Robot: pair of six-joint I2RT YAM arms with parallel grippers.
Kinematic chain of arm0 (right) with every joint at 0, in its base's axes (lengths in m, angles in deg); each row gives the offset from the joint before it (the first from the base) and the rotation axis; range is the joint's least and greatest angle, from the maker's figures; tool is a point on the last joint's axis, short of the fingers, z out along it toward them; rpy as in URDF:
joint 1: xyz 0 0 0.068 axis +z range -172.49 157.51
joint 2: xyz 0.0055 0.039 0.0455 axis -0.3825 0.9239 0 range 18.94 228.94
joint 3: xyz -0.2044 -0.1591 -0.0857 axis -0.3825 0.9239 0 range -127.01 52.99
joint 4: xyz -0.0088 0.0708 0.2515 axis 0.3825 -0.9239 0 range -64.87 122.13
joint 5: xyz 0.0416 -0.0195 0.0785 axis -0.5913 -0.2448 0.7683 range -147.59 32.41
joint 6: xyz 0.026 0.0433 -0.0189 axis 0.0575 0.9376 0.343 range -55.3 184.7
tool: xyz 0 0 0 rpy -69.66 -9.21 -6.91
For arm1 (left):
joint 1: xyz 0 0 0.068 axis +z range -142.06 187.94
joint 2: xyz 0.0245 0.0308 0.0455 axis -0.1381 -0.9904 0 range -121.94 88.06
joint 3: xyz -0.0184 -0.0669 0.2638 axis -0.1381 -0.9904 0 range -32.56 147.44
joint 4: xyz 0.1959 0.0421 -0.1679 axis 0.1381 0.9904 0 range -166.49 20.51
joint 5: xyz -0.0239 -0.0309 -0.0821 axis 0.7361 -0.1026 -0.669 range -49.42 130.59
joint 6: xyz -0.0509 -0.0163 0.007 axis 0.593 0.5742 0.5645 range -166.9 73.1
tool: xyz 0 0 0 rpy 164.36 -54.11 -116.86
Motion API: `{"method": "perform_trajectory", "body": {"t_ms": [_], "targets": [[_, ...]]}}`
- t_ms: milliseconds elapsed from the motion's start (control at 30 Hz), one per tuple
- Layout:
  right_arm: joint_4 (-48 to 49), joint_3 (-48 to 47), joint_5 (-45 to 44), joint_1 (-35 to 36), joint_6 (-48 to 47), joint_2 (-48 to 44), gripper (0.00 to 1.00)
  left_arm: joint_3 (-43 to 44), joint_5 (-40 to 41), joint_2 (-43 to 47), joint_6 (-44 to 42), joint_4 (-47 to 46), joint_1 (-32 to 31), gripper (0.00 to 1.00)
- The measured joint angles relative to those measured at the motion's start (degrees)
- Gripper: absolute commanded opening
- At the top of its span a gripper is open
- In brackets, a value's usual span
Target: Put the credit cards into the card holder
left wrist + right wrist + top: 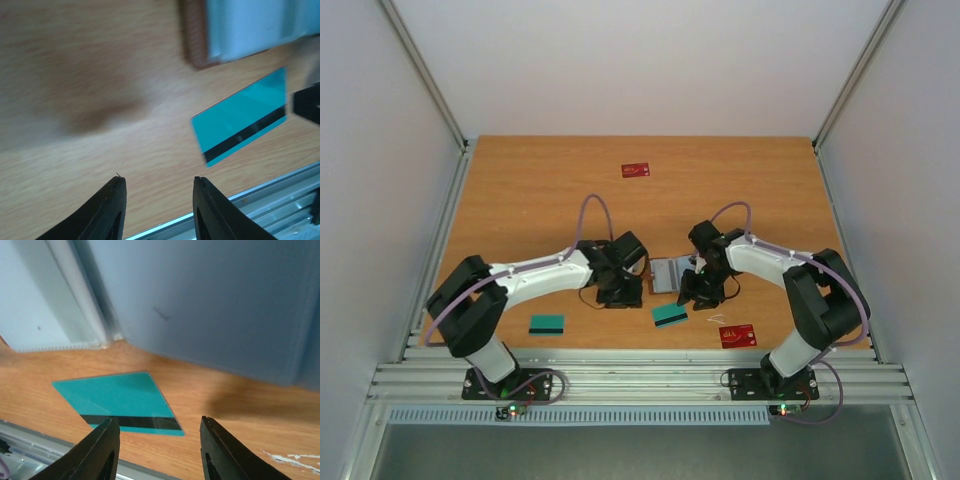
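The card holder (665,275) lies open on the table between my two grippers, grey-blue lining up. Its brown edge (196,35) shows at the top of the left wrist view. A teal card with a black stripe (669,315) lies just in front of it and also shows in the left wrist view (240,125) and the right wrist view (117,400). My left gripper (618,287) (159,182) is open and empty, left of the holder. My right gripper (700,287) (160,422) is open and empty, over the teal card's right end. The white and black cards are out of view.
A second teal card (547,323) lies near the front left. One red card (737,335) lies at the front right, another (635,170) far back in the middle. The metal rail (640,378) runs along the near edge. A grey-blue surface (210,300) fills the top of the right wrist view.
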Motion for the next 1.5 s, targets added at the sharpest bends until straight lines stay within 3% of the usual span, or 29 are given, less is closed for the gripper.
{"method": "perform_trajectory", "body": {"t_ms": [233, 600, 833, 1167, 1500], "targets": [[1.0, -1.4, -1.0, 1.0, 0.0, 3.0, 0.4, 7.6, -0.5, -7.8, 0.7, -2.4, -1.7, 0.36], [2.8, -1.4, 1.1, 2.1, 0.0, 3.8, 0.35, 10.8, -3.3, -16.3, -0.6, -4.2, -1.8, 0.34], [4.0, 0.3, 5.5, 2.1, 0.0, 3.7, 0.35, 10.5, -8.0, -17.6, -1.0, -9.0, -3.4, 0.33], [4.3, 3.6, 10.2, 2.4, -0.2, 2.4, 0.35, 1.1, -11.0, -12.4, 2.7, -17.8, -9.7, 0.33], [3.5, 3.8, 10.1, 2.6, -0.6, 2.0, 0.37, 1.6, -11.2, -12.5, 3.5, -17.0, -10.1, 0.32]]}}
